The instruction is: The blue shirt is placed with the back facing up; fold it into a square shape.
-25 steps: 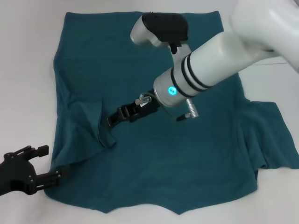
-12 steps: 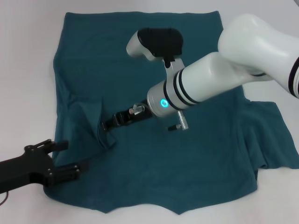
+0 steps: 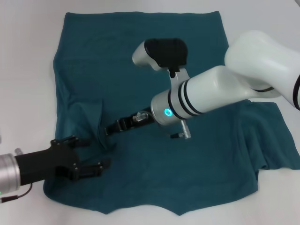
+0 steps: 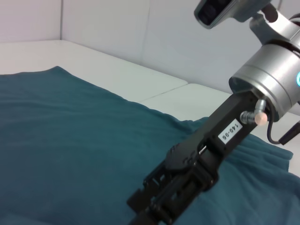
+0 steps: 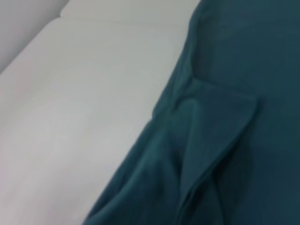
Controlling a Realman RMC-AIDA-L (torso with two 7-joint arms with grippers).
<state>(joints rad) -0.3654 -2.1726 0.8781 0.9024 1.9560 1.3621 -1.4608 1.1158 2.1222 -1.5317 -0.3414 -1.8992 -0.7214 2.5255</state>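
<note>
The blue shirt (image 3: 140, 56) lies spread flat on the white table, and it fills most of the left wrist view (image 4: 70, 131). Its left sleeve (image 3: 86, 122) is folded inward onto the body; the right wrist view shows that fold (image 5: 220, 126) up close. My right gripper (image 3: 109, 127) reaches in from the right, low over the cloth. Its slim fingers are apart, with their tips at the folded sleeve's edge, and I cannot see any cloth pinched between them. My left gripper (image 3: 86, 153) is open over the shirt's lower left part, just below the fold.
The right sleeve (image 3: 276, 136) lies spread out at the right. Bare white table (image 3: 28, 70) borders the shirt on the left and at the far side. The right arm's white forearm (image 3: 211, 93) crosses above the shirt's middle.
My left gripper has moved in from the lower left corner, rightward onto the shirt's lower left part. The right gripper has shifted slightly down. The sleeve fold looks unchanged.
</note>
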